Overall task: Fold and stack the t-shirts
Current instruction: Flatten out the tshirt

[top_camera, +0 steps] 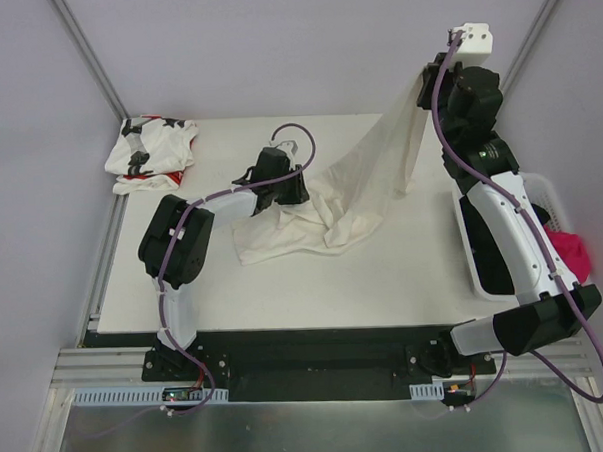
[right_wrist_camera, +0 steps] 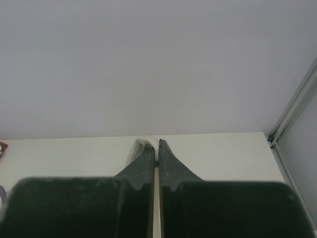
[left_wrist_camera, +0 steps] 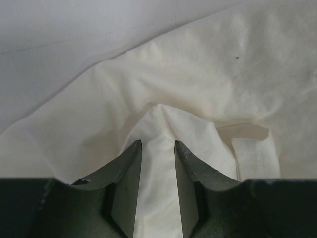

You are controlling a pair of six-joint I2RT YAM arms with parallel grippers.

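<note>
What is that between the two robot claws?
The cream-white t-shirt: the top view shows it hanging from the raised right gripper down to the left gripper on the table.

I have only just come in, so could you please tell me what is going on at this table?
The right hand is shut on a corner of the cream shirt and holds it high at the back right, so the cloth hangs down to the table. The left hand is down on the bunched part, jaws open on either side of a fold. The star shirt lies folded at the far left corner. The cream one is not folded or stacked yet.
</note>
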